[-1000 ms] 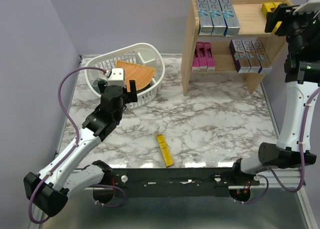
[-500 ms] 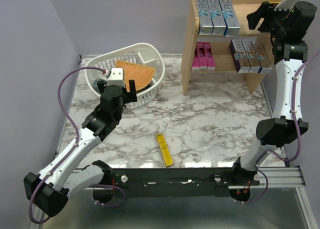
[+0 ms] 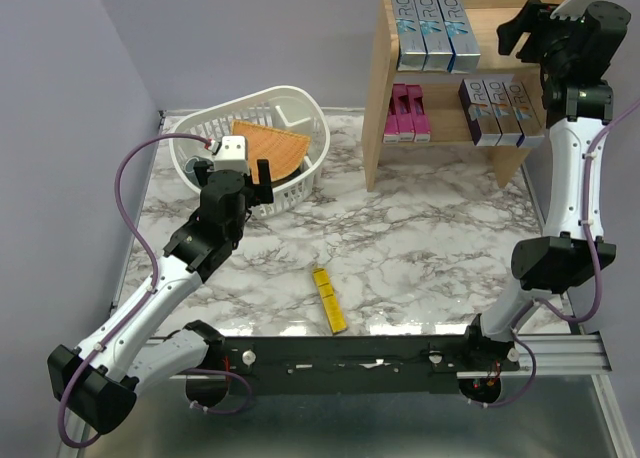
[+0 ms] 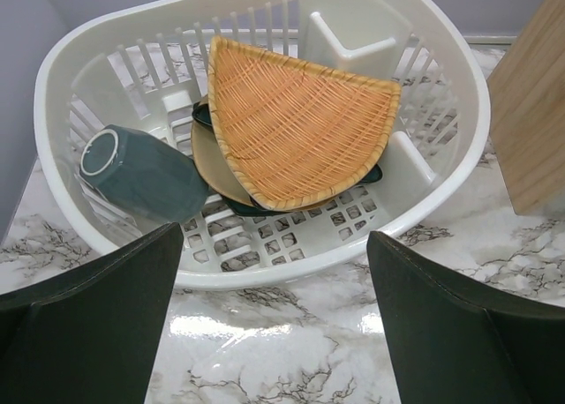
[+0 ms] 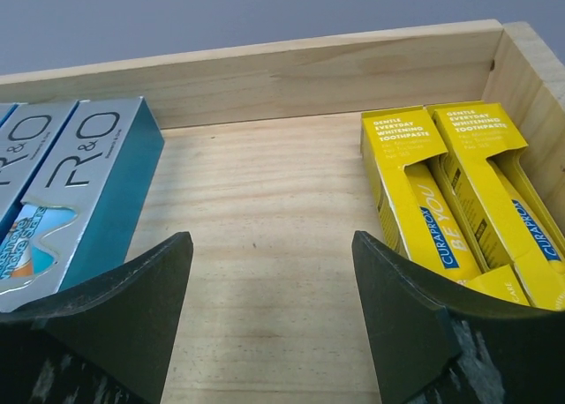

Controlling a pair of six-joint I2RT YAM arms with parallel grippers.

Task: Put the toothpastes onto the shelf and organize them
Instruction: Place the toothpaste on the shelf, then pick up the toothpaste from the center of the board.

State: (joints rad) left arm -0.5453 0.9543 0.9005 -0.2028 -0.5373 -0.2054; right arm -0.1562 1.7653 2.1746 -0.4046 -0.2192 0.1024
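Top view, shelf: the shelf [image 3: 470,73] stands at the far right of the bench [image 3: 430,238]; blue cartons [image 3: 435,33] stand on the upper tier, pink cartons [image 3: 408,113] and purple cartons [image 3: 500,110] on the lower one.
Top view, right tool: the right tool [image 3: 522,33] is raised at the right end of the upper tier; from here I cannot tell whether anything is between its fingers.
Top view, stray carton: one yellow carton [image 3: 329,300] lies flat near the front edge of the bench, well apart from both arms.
Top view, left tool: the left tool [image 3: 262,178] hangs just beside the basket [image 3: 250,143], fingers spread.
Left wrist view: fingers wide and bare, pointing at the basket, which holds a woven wedge [image 4: 296,126], a dark cup [image 4: 141,175] and plates under the wedge; no toothpaste in it.
Right wrist view: fingers wide with nothing between them, above bare wood; two yellow cartons [image 5: 450,192] lie side by side at the right wall, blue cartons to the left.
Step, as I judge it: a yellow carton looks just placed, release done.
Next move: probably back the right arm off the shelf, then fetch the stray carton and lay it beside the yellow pair.
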